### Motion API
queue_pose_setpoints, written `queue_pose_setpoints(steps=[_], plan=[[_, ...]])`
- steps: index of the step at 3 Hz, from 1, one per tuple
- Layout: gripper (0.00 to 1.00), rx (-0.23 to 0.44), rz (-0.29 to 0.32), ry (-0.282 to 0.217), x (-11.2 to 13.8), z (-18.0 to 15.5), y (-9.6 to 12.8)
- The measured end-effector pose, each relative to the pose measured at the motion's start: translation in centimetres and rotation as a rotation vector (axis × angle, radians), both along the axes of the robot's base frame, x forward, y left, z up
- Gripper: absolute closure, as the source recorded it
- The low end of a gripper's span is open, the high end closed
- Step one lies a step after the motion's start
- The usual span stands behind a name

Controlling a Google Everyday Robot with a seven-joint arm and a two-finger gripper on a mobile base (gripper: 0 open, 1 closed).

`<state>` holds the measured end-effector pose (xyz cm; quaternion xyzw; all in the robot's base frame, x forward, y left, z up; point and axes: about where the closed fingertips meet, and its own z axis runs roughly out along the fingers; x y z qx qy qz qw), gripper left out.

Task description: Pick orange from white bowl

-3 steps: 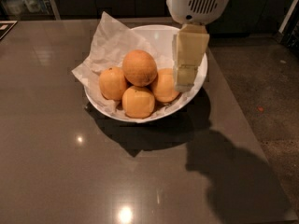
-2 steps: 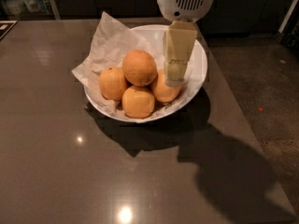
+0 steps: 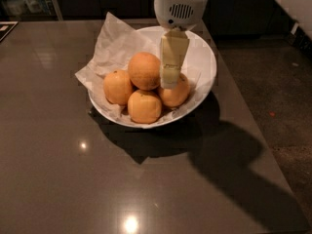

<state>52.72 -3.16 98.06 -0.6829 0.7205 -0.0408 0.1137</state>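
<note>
The orange (image 3: 144, 70), the largest and roundest fruit with deep dull skin, sits on top of three smaller, paler fruits in the white bowl (image 3: 204, 62). The bowl is lined with crumpled white paper (image 3: 114, 40) and stands on the dark table. My gripper (image 3: 170, 81) hangs down from its white wrist housing (image 3: 180, 6) above the bowl. Its tips are just right of the orange and in front of the right-hand small fruit (image 3: 175, 94).
The dark glossy table (image 3: 73, 179) carries the bowl near its right edge (image 3: 253, 130). A grey speckled floor (image 3: 287, 82) lies to the right. The arm casts a broad shadow over the table in front of the bowl. Cluttered shelving stands at the far left back.
My gripper has moved left across the bowl, from near its right rim to right beside the orange. The fruits and bowl have not moved.
</note>
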Motion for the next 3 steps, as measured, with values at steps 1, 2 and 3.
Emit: queue_pose_setpoints(steps=[1, 2, 3], plan=[[0.16, 0.013, -0.007, 0.037, 1.1, -1.2, 0.6], [0.20, 0.015, 0.003, 0.065, 1.7, -2.2, 1.4], [0.18, 0.012, 0.025, 0.096, 1.9, -3.2, 2.4]])
